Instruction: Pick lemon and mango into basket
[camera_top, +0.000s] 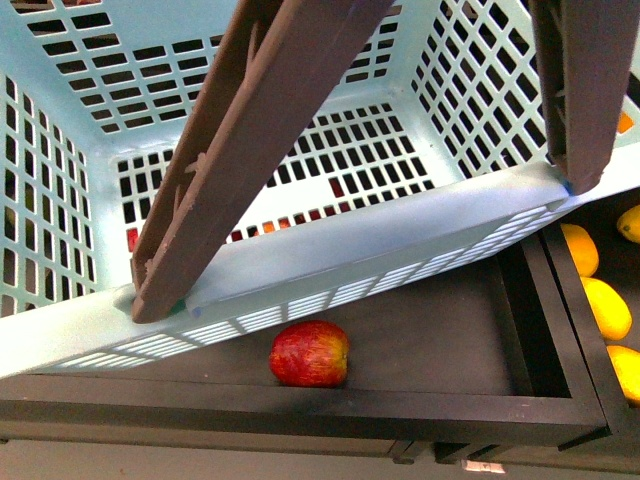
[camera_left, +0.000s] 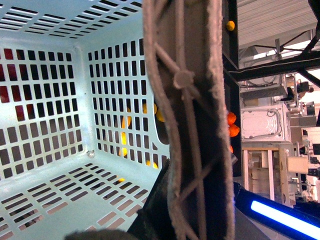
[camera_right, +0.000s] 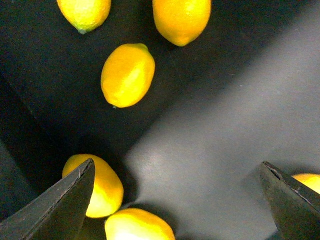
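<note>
Basket (camera_top: 300, 270): pale turquoise, slotted walls and floor, brown handles (camera_top: 250, 150) raised, over black tray (camera_top: 450, 330) with apple (camera_top: 311, 353). Right gripper (camera_right: 177, 164) spread wide over lemons (camera_right: 127, 75). Left gripper: cannot tell apart or together.

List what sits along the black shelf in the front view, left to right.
red apple → black divider between compartments → lemons at the right edge

Blue-green basket (camera_top: 380, 250), bright fruit.
The basket has rows of slots and brown handles (camera_top: 260, 120). The apple (camera_top: 311, 353) is red with yellow streaks. The lemons (camera_right: 127, 75) are yellow. The crate (camera_top: 440, 320) is black.
</note>
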